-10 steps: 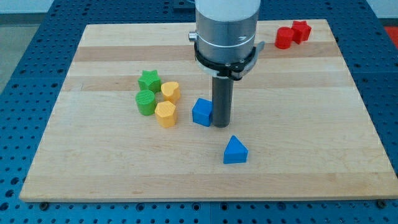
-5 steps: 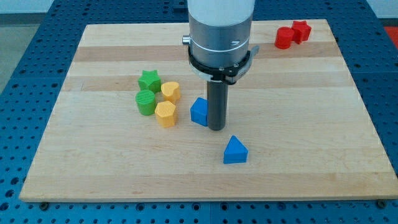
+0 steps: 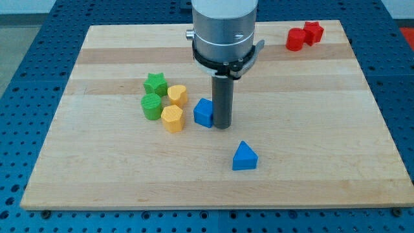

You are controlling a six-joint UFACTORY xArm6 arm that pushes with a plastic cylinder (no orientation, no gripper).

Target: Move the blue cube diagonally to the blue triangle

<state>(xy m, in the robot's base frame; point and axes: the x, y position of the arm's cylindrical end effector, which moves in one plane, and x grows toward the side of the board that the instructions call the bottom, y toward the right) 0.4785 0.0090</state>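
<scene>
Positioning step of a diagonal placement. My tip [image 3: 222, 126] rests on the wooden board [image 3: 97, 175] directly against the three o'clock face of the blue cube [image 3: 204, 112]; rod and cube appear to touch, with no gap visible between them. The arm carries no jaws, so nothing opens, closes or clamps: the rod holds nothing and acts only by side contact. The blue cube lies near the board's centre, just beside the lower yellow block [image 3: 172, 118] at its nine o'clock, and the blue triangle [image 3: 244, 156] lies apart from the cube toward its four to five o'clock. The cube thus already stands roughly on a diagonal from the triangle, so the step in hand is judged to be a fine adjustment of that offset. From the present contact side, only a push toward nine o'clock is available, which would drive the cube into the yellow block; the next move therefore likely calls for a short, gentle nudge or a re-approach from another face. The upper yellow block [image 3: 177, 95], green star [image 3: 154, 83], green cylinder [image 3: 152, 107] and two red blocks [image 3: 304, 35] lie aside.
</scene>
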